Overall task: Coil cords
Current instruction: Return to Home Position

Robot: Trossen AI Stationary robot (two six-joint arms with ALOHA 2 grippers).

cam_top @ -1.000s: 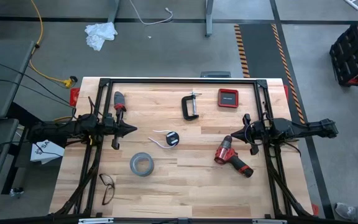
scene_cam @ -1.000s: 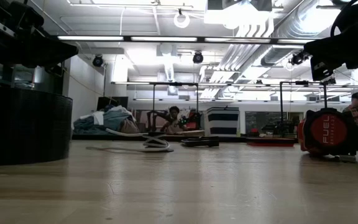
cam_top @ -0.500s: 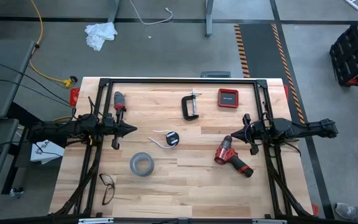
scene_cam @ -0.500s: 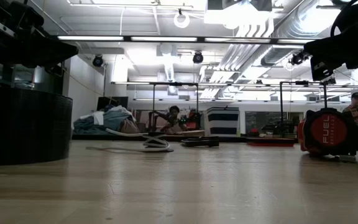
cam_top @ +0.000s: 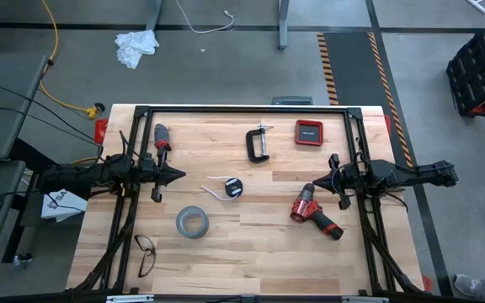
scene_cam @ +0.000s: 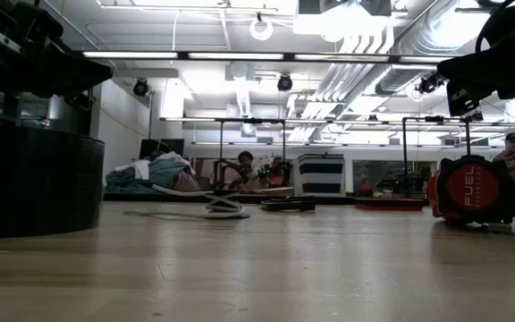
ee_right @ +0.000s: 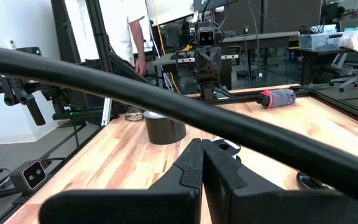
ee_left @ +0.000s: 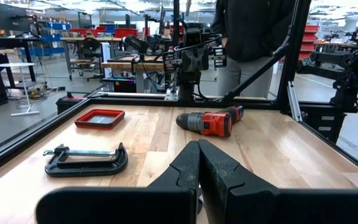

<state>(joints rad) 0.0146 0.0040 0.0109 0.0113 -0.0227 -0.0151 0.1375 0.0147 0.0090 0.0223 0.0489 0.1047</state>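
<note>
White cord point(cam_top: 214, 191) looped at black disc point(cam_top: 234, 189) on counter point(cam_top: 268, 252), one loop slack, coiling likely done; left tool point(cam_top: 179, 175) and right tool point(cam_top: 317, 178) pinched shut, empty, at sides.

1. My left arm point(cam_top: 82, 175) is matte black, a slim jointed tube with thin dark cables looped alongside.
2. The left gripper point(cam_top: 181, 175) tapers to a pointed black wedge.
3. My right arm point(cam_top: 394, 174) and right gripper point(cam_top: 314, 187) match: black, with chunky joint housings.
4. Close up, the fingers point(ee_left: 185, 168) are smooth, dark, triangular blades on a flat black crossbar.
</note>
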